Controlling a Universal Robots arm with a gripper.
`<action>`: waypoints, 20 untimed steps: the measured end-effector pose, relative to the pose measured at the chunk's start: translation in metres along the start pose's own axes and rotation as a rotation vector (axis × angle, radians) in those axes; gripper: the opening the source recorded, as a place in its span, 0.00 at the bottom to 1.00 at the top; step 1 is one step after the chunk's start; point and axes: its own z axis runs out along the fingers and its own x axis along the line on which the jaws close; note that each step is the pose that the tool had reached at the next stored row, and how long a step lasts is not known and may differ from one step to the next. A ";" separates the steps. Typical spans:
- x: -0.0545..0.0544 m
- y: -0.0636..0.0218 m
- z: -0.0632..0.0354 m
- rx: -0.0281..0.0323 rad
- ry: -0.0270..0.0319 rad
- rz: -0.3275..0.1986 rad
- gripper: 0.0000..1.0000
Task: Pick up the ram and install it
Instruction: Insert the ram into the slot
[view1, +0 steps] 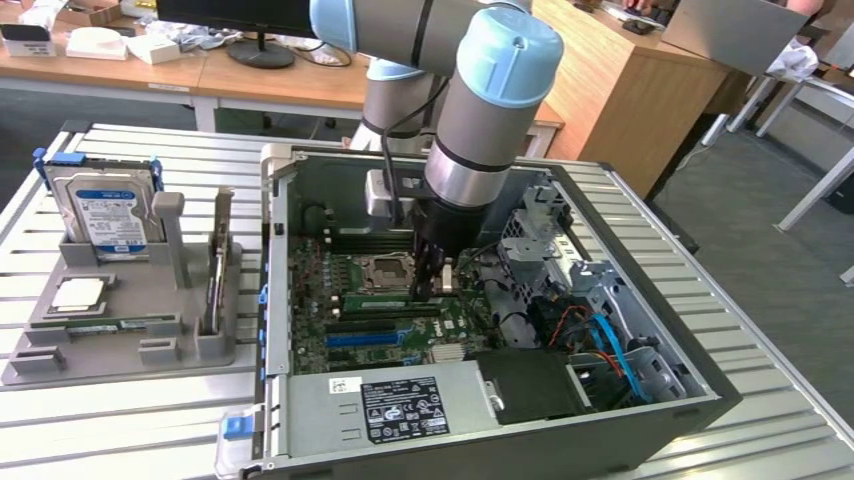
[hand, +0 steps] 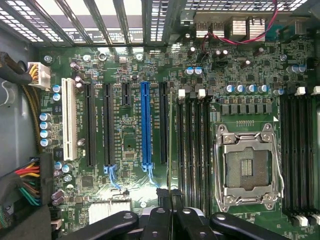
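My gripper (view1: 434, 288) reaches down into the open computer case (view1: 694, 395), just in front of the empty processor socket (view1: 387, 268). Its fingers are shut, with a thin green edge visible between them. A long, narrow green strip that looks like the ram (view1: 380, 300) is held on edge beside the memory slots, and the fingertips sit at its right end. In the wrist view the shut gripper (hand: 170, 195) hangs over the motherboard beside the black memory slots (hand: 194, 145) and the socket (hand: 247, 167). Another green stick (view1: 110, 325) lies flat in the grey holder (view1: 120, 355).
The grey holder on the exterior view's left also carries a blue-labelled hard drive (view1: 107, 215), a square silver processor (view1: 78, 292) and an upright card (view1: 216, 262). Inside the case are a power supply (view1: 400, 405), drive cages (view1: 547, 215) and blue and red cables (view1: 607, 335).
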 end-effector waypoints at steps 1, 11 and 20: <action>0.000 0.0000 0.0000 -0.0002 0.0000 -0.003 0.11; -0.003 0.0001 0.0003 -0.0014 0.0003 -0.023 0.11; -0.008 0.0004 0.0007 -0.0012 0.0003 -0.020 0.11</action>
